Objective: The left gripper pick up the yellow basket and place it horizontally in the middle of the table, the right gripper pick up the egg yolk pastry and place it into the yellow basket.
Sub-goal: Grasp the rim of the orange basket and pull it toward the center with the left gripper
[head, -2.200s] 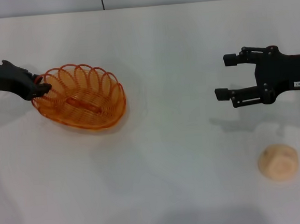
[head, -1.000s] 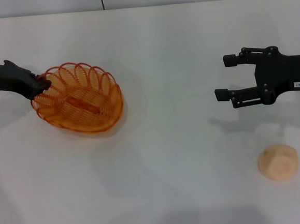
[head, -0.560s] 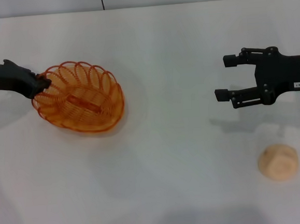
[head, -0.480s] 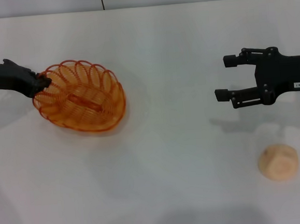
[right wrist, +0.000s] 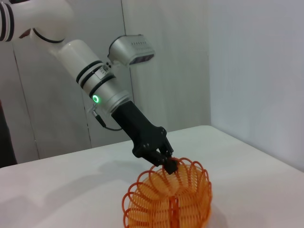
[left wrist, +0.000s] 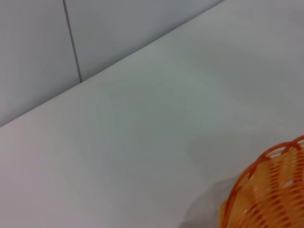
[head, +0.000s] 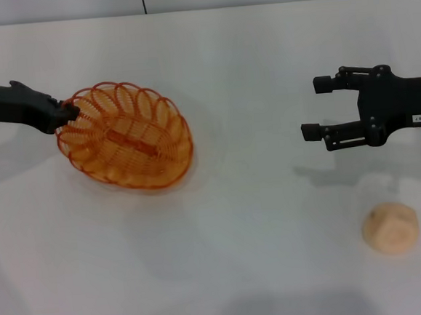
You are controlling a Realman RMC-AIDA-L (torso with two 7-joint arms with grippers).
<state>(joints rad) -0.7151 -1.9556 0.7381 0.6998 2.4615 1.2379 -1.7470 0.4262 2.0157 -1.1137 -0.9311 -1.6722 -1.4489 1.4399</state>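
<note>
The basket [head: 125, 144] is gripped at its rim by the left gripper [head: 67, 110], on the left of the table [head: 247, 67]. The pastry [head: 390, 228] lies near the right edge, with the right gripper [head: 317, 107] held wide open off to the side of it.

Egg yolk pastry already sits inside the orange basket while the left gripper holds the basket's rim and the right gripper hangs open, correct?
Not quite. The head view shows the egg yolk pastry lying on the table, apart from the orange basket. The left gripper does hold the rim, and the right gripper is open.
</note>
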